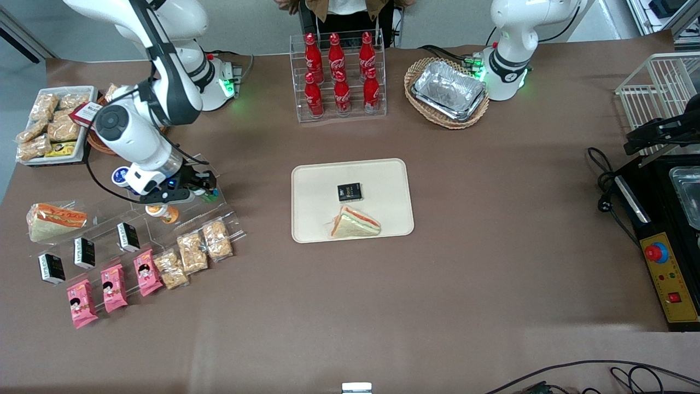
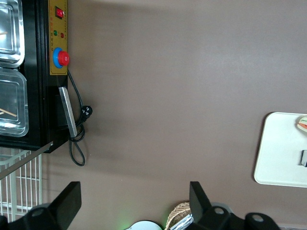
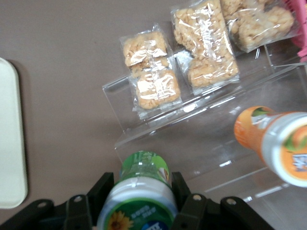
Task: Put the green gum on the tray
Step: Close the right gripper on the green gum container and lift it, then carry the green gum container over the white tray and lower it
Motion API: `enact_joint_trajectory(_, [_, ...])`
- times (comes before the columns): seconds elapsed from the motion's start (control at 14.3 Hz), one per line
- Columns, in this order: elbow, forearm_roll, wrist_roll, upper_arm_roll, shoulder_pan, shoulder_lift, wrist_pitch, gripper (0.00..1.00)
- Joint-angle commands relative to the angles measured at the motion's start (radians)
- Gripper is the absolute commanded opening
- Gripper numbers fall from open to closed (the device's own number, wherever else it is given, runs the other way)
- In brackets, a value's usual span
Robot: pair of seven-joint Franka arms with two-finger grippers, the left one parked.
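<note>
Green gum sits right between the gripper fingers, which are clamped on its sides just under the white lid, over the top step of the clear acrylic stand at the working arm's end of the table. In the front view the arm hides most of the canister, only a bit of green peeks out by the gripper.

Stuff crowding it: the orange canister stands just beside the gripper on the same stand, and the blue canister is on the arm's opposite flank, half covered by the wrist. Nearer the front camera than the gripper, on the lower steps, are the bagged rice crackers, pink snack packs and small black boxes, plus a wrapped sandwich at the stand's end.

The tray lies well apart from the gripper, toward the table's middle. It holds a small black box and a triangle sandwich, apart from each other, the rest is bare. Farther from the camera than the tray is a rack of red cola bottles, and a wicker basket with foil trays in it.
</note>
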Motion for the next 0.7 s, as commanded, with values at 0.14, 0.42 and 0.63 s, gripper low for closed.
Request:
enact_joint_trajectory(0.14, [0.281,0.017,-0.054,-0.035,-0.013,-0.006,-0.348,0.27])
enact_joint_trajectory(0.42, [0.486,0.014,-0.097,-0.048,-0.040,0.024,-0.546,0.27])
enact_joint_trajectory(0.63, [0.617,0.014,-0.113,-0.048,-0.063,0.049,-0.672,0.27])
